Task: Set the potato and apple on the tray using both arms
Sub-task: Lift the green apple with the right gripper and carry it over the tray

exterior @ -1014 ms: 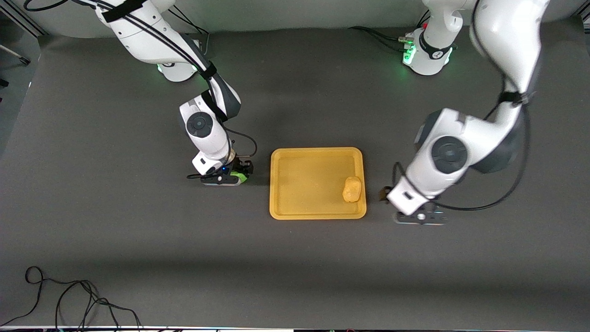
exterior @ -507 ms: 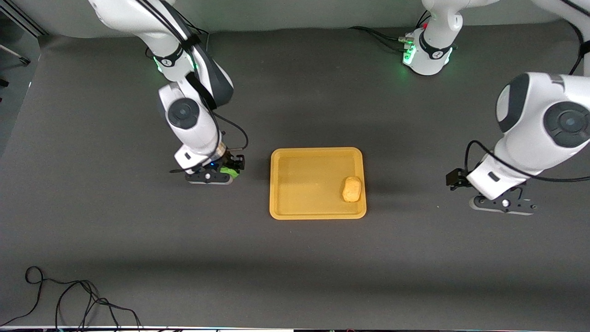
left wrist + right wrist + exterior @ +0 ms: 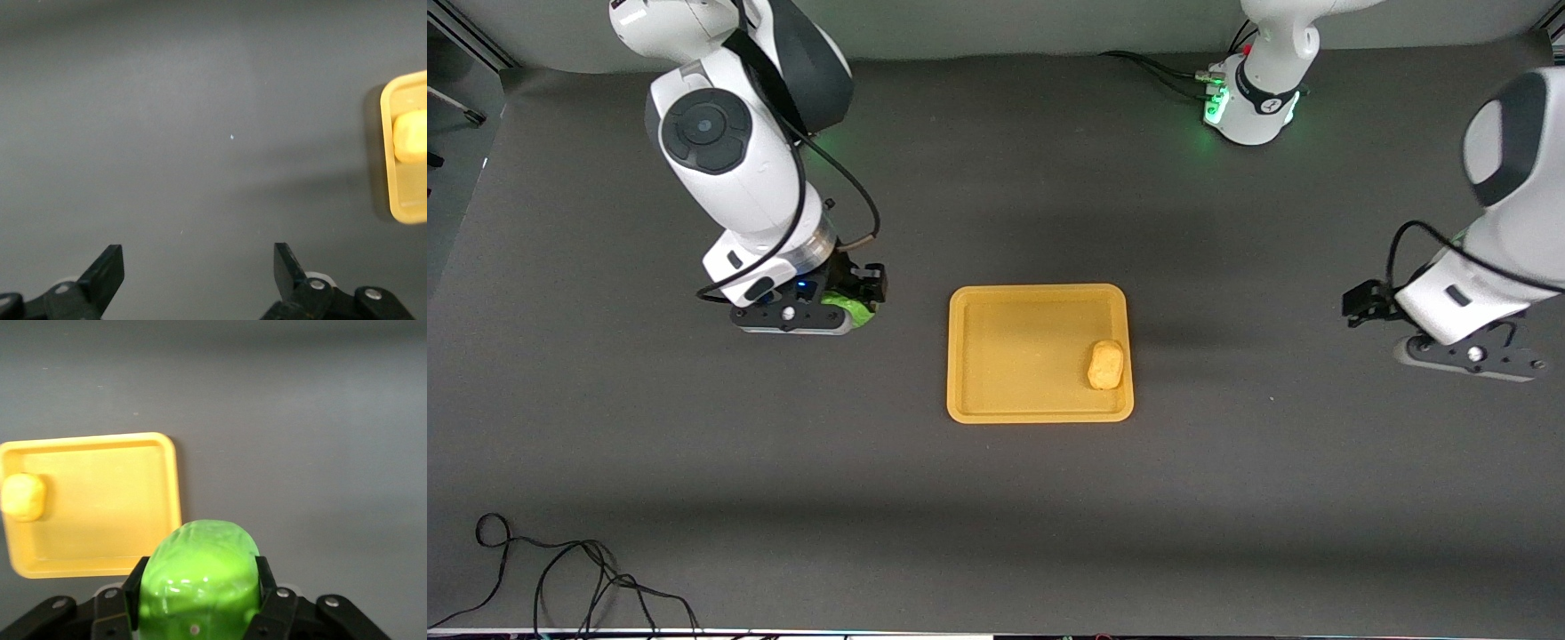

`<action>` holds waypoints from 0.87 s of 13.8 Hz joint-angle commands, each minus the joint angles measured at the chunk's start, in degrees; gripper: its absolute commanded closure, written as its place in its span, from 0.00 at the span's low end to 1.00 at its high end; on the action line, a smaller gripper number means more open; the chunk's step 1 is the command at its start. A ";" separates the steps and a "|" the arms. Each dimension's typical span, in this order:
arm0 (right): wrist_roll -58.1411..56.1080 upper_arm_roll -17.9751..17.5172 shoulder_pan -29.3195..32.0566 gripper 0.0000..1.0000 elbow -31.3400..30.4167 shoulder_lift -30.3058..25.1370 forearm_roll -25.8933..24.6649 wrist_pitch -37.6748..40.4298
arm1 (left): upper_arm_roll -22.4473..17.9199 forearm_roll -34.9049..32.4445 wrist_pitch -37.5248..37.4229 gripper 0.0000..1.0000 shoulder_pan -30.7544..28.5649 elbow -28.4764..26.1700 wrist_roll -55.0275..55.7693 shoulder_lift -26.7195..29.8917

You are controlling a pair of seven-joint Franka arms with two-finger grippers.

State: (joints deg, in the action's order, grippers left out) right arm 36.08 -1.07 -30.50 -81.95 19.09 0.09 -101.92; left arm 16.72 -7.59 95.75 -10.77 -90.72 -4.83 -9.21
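Front view showed no brand, label or readable writing on anything. The apple (image 3: 849,307) was bright green and glossy with a lumpy, faceted skin, and in the right wrist view it (image 3: 199,577) sat wedged between the two black fingers of the right gripper (image 3: 199,587), which was clenched on it. That right gripper (image 3: 845,307) hung in the air over bare table toward the right arm's end, just beside the tray (image 3: 1040,411) but not over it.

The tray was a flat orange-yellow rectangle with rounded corners and a low raised rim, lying near the middle of the dark grey table (image 3: 996,498). Inside it lay the potato (image 3: 1105,365), a small yellow-orange bumpy lump, resting by the rim toward the left arm's end; nothing else was in the tray. The right wrist view caught the same potato (image 3: 23,497) against the tray's (image 3: 100,567) wall.

The left gripper (image 3: 199,273) was released, its fingers spread wide with nothing between them, over bare table well apart from the tray (image 3: 403,213) toward the left arm's end. In the front view that left gripper (image 3: 1463,354) showed its black fingers as well as its body.
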 commanded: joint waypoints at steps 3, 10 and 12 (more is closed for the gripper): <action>16.09 0.10 -10.87 0.50 20.75 16.39 0.17 3.31 | 0.16 1.08 -3.64 0.00 -4.68 2.04 -8.77 1.03; 20.52 0.54 -14.06 0.50 24.73 30.81 -0.53 -8.97 | -0.98 5.04 -0.30 0.00 -7.69 -6.75 -11.95 6.40; 20.52 0.54 -14.06 0.50 24.56 34.51 -2.11 -13.72 | -0.98 5.92 0.40 0.00 -7.51 -6.49 -11.95 6.23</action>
State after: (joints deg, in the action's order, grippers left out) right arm 55.76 -0.75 -44.31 -60.97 48.93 -0.48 -113.02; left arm 16.03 -3.16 94.41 -18.16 -95.12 -15.40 -4.94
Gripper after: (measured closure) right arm 0.348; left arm 0.000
